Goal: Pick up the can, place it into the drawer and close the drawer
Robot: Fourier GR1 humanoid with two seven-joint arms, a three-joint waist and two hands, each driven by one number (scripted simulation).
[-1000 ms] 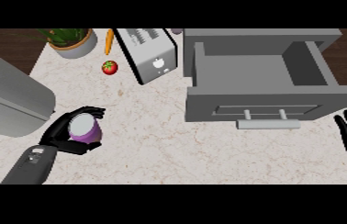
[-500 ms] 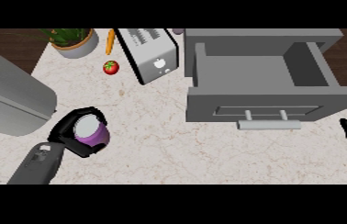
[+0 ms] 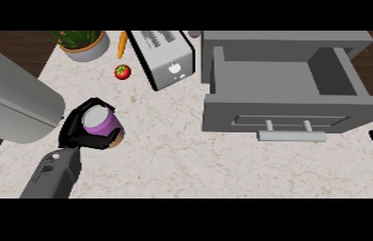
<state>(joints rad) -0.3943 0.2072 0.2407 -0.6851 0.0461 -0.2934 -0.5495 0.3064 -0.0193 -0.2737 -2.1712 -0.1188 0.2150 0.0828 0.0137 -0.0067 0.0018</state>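
Left hand (image 3: pixel 82 132): my fingers were curled round the purple can (image 3: pixel 100 122), low on the counter's (image 3: pixel 182 166) left side.
Right hand: only a dark sliver showed at the right edge; fingers, I could not tell.
Drawer (image 3: pixel 280 84): stood open, well apart from the can, handle (image 3: pixel 291 135) facing me.
Toaster (image 3: pixel 166 57), tomato (image 3: pixel 122 71): farther back, between can and drawer.
Risk: I judged the carry could clip the drawer's front wall if kept too low.
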